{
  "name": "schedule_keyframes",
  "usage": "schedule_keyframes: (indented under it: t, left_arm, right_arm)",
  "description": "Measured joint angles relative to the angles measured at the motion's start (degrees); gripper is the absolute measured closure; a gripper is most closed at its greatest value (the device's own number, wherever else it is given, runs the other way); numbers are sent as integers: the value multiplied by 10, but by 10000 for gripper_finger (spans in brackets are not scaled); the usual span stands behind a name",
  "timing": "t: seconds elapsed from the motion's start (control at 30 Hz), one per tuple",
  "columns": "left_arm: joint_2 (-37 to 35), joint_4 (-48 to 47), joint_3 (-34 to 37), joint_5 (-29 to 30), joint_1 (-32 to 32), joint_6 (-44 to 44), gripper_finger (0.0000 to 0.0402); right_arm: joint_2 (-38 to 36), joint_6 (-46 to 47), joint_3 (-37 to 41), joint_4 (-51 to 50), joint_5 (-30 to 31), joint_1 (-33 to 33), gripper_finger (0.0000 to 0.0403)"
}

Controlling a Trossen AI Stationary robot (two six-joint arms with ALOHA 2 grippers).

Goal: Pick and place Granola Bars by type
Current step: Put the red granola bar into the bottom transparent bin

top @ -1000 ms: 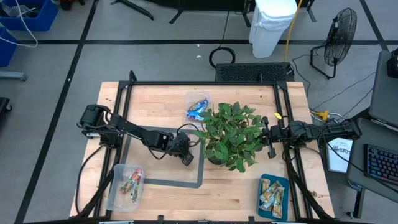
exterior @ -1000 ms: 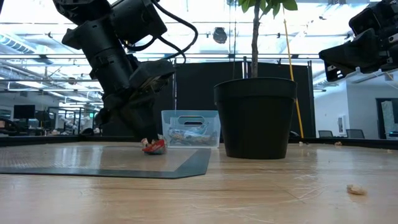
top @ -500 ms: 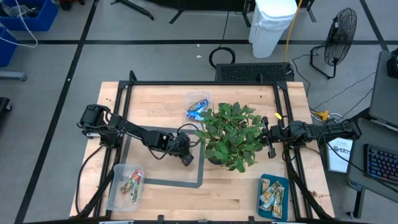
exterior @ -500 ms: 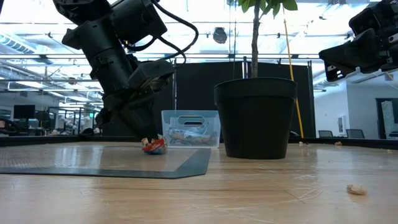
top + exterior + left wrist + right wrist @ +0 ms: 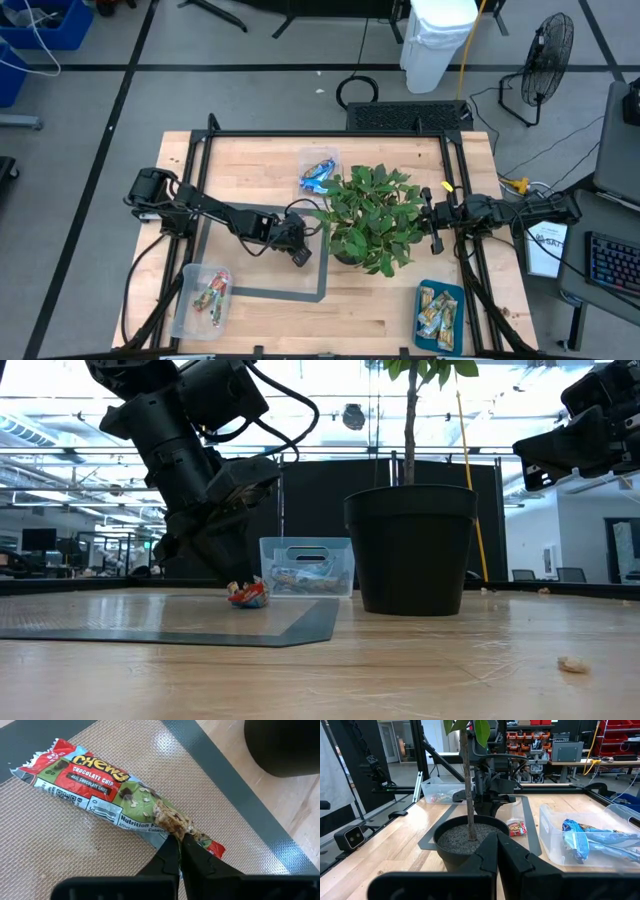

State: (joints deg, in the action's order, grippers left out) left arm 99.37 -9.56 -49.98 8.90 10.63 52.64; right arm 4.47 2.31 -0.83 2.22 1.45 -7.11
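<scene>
Left gripper (image 5: 180,842) down on the grey mat (image 5: 60,850), fingers pinched together on one end of a red-and-tan granola bar (image 5: 107,795). The bar lies flat on the mat, stretching away from the fingertips, close to the black plant pot (image 5: 410,548). Right gripper (image 5: 497,851) closed, empty, held high beyond the plant.
</scene>
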Motion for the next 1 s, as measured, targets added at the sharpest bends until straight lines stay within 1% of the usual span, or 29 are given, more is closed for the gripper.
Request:
schedule_keyframes:
  t: [0.43, 0.83, 0.87, 0.93, 1.0]
  left_arm:
    - [0, 0, 0, 0, 0, 0, 392]
    - [0, -1, 0, 1, 0, 0, 396]
    - [0, 0, 0, 8, 0, 0, 396]
    - [-2, -1, 0, 47, 0, 0, 397]
    - [-20, -4, 1, 78, -1, -12, 397]
  right_arm:
    - [0, 0, 0, 0, 0, 0, 403]
    - [0, 0, 0, 0, 0, 0, 403]
    - [0, 0, 0, 0, 0, 0, 403]
    - [0, 0, 0, 0, 0, 0, 403]
    - [0, 0, 0, 0, 0, 0, 403]
